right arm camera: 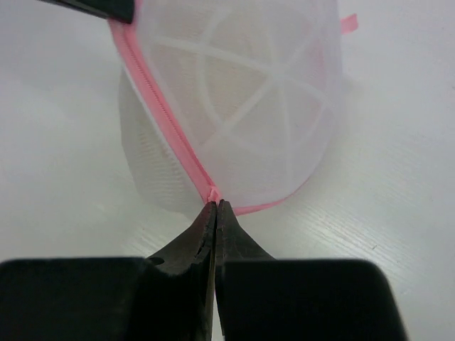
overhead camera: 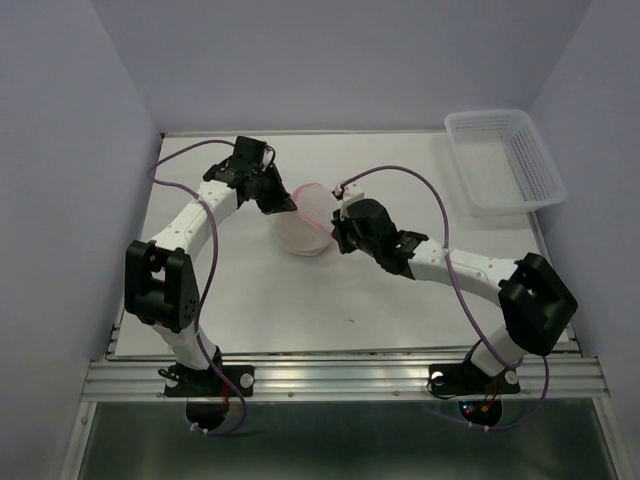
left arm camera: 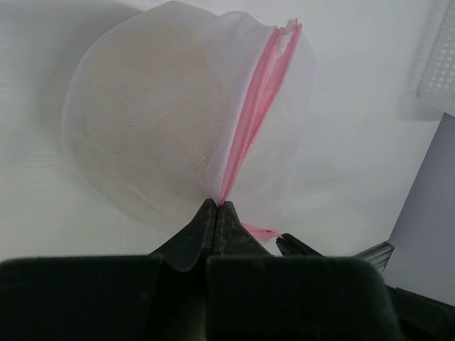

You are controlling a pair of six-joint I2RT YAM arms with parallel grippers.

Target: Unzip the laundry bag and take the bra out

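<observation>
Light is bright and even, shadows soft, near wrist-view foregrounds blurred

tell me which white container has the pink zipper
The round mesh laundry bag, pinched at its rim by the left end effector and right end effector. The rectangular lattice basket in the far corner has none.

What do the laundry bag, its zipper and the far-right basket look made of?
The laundry bag: fine translucent white mesh, probably synthetic; a pale shape shows through. The zipper: pink fabric tape, matte. The basket: stiff white lattice, probably plastic.
</observation>
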